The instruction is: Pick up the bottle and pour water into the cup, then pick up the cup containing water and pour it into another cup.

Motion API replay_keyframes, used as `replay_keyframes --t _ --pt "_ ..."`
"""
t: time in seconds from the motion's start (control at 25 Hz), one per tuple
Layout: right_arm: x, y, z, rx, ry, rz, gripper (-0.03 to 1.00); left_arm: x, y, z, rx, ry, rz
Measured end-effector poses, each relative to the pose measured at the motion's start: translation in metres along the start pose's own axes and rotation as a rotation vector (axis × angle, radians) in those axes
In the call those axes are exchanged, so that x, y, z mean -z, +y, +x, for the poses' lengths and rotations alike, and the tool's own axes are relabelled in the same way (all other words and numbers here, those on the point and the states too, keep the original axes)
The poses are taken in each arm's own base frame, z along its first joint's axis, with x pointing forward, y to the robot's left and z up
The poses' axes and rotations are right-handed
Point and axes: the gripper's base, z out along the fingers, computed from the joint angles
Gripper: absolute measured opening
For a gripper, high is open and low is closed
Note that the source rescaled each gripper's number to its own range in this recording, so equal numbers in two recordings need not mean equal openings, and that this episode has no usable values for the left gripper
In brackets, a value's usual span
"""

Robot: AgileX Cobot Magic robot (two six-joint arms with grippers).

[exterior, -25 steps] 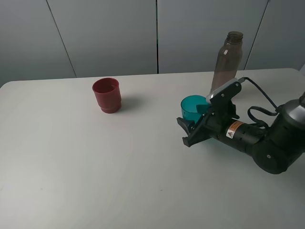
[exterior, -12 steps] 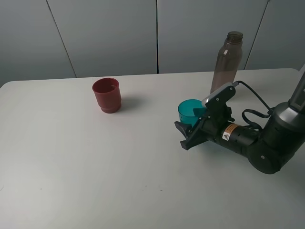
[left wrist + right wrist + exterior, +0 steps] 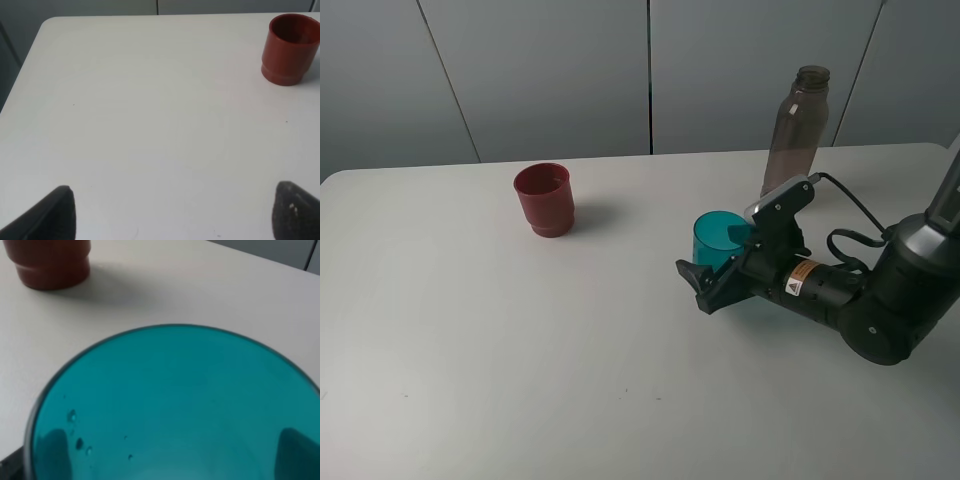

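The translucent teal cup (image 3: 717, 237) sits between the fingers of my right gripper (image 3: 713, 262), right of the table's middle, and the gripper is shut on it. In the right wrist view the cup (image 3: 175, 405) fills the frame, with droplets on its inner wall. The red cup (image 3: 544, 198) stands upright at the back left; it also shows in the left wrist view (image 3: 291, 49) and the right wrist view (image 3: 50, 260). The smoky grey-brown bottle (image 3: 797, 125) stands upright and uncapped behind my right arm. My left gripper (image 3: 172, 215) is open and empty over bare table.
The white table (image 3: 470, 350) carries everything. A grey panelled wall stands behind it. A black cable (image 3: 860, 235) loops over my right arm.
My right gripper has shifted a little left and toward the front with the teal cup in it. The bottle and the red cup have not moved.
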Motion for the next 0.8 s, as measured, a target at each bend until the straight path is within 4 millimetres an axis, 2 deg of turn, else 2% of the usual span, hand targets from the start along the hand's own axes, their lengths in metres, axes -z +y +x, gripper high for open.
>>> replay_keyframes --t 0.08,0.28,0.6,0.8 --pt "0.003 0.001 0.0 -0.006 0.003 0.0 0.98 0.0 0.0 0.0 0.0 0.0 0.0" --pt "0.025 0.004 -0.011 -0.017 0.014 0.013 0.99 0.0 0.0 0.0 0.0 0.0 0.0" --pt "0.06 0.004 -0.019 -0.004 0.3 0.04 0.99 0.0 0.0 0.0 0.0 0.0 0.0" --pt "0.087 0.002 -0.046 -0.035 0.344 0.085 0.99 0.0 0.0 0.0 0.0 0.0 0.0"
